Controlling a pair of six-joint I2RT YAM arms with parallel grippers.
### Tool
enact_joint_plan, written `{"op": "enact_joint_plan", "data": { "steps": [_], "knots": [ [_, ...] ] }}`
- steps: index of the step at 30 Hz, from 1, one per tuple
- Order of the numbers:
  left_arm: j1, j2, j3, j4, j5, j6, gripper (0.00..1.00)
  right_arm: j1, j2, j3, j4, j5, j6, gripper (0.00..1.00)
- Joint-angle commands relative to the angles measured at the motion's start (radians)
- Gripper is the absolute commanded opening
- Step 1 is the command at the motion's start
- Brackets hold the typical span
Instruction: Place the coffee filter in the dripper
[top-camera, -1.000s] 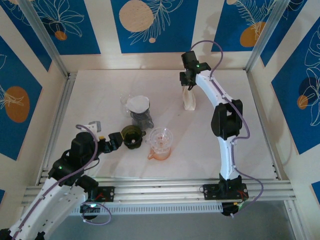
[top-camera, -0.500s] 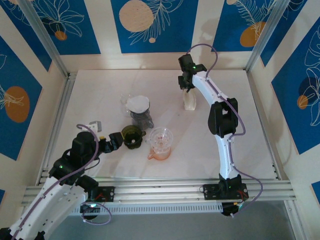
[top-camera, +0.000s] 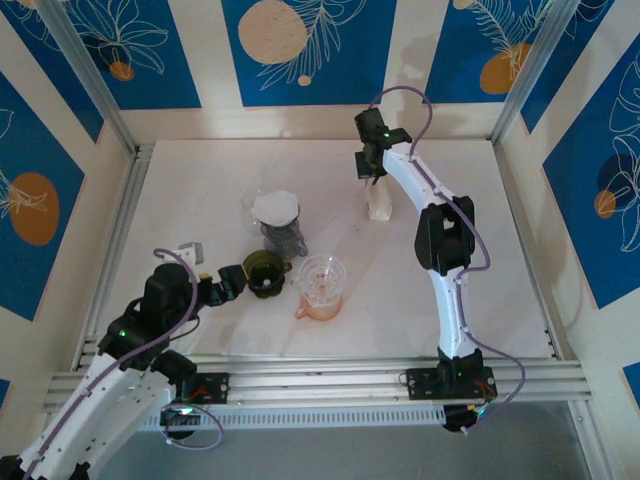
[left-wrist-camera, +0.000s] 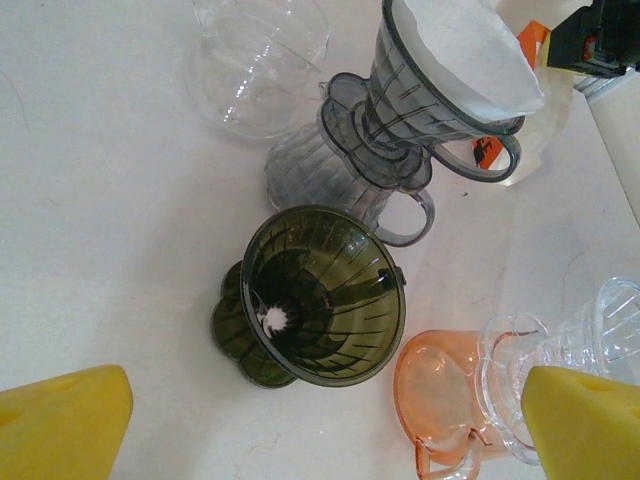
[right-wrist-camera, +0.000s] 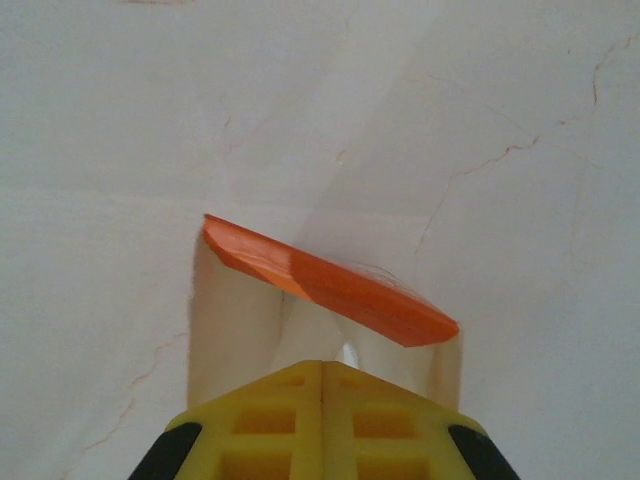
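The left tool (left-wrist-camera: 325, 395) sits spread wide, the empty green dripper (left-wrist-camera: 320, 295) just ahead between its fingers, likely ready to steady it. Far across the table (top-camera: 200, 180), the right tool (right-wrist-camera: 320, 372) is pressed shut atop the filter pack (right-wrist-camera: 330, 290) just beyond its tips, seemingly to pinch one out. Whether it holds one I cannot tell.

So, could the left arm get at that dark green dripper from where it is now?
Probably yes. The left gripper is open and faces the dark green dripper, with nothing between them. The grey dripper stands behind it and the orange cup to one side, neither in the way.
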Motion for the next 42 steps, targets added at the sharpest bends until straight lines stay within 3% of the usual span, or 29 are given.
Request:
{"op": "enact_joint_plan", "data": {
  "steps": [1, 9, 12, 19, 42],
  "knots": [
    [0.012, -0.007, -0.01, 0.015, -0.008, 0.002, 1.0, 0.009, -0.096, -0.024, 0.031, 0.01, -0.014, 0.0],
    [0.012, -0.007, -0.018, 0.02, -0.001, -0.002, 1.0, 0.016, -0.147, -0.068, 0.034, -0.014, -0.015, 0.0],
    [0.012, -0.008, -0.019, 0.02, 0.0, -0.002, 1.0, 0.011, -0.094, -0.012, -0.029, -0.005, -0.015, 0.14],
    [0.012, -0.006, -0.014, 0.016, -0.005, 0.003, 1.0, 0.009, -0.039, 0.017, -0.04, 0.01, -0.023, 0.3],
    [0.011, -0.003, -0.007, 0.014, -0.007, 0.008, 1.0, -0.003, 0.054, 0.077, -0.084, 0.026, -0.008, 0.29]
  ]
}}
